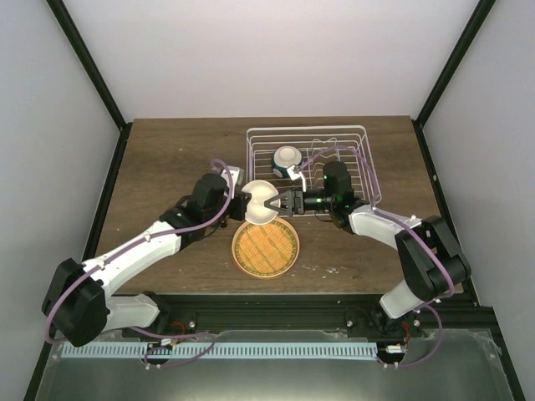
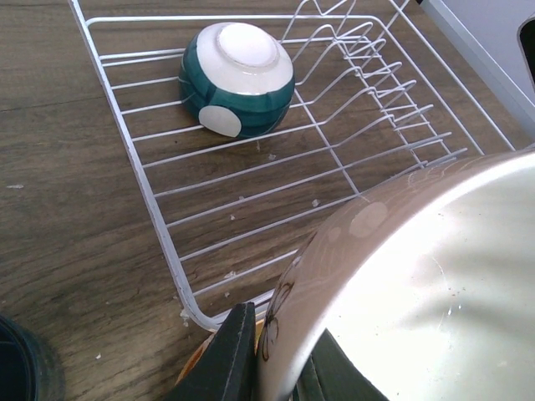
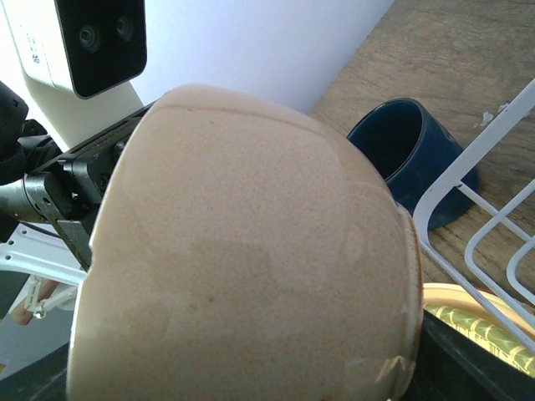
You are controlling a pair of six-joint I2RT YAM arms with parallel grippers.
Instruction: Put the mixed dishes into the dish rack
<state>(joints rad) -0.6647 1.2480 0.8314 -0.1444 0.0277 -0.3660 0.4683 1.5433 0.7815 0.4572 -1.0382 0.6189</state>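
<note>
left claw (image 1: 248, 203) is clamped on the bowl's (image 1: 262, 203) rim, holding it up off the rack's (image 1: 351, 128) near left corner. right claw (image 1: 282, 200) meets it, grip unclear. one teal bowl (image 1: 287, 156) is racked near the desk's (image 1: 167, 159) back centre. the plate (image 1: 266, 249), near the front edge, and the cup (image 3: 401, 150) still wait.

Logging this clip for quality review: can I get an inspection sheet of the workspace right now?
Surface: brown wooden table.
Job's things: cream glazed bowl held outside white wire dish rack; teal spotted bowl upside down inside it; round orange woven-pattern plate and dark blue cup on table.
Clutter: pale specks by rack.
Grippers: left claw shut on cream bowl's rim; right claw at opposite rim, grip unclear.
Cables: purple cables along both arms.
Surroundings: white walls, black frame.
</note>
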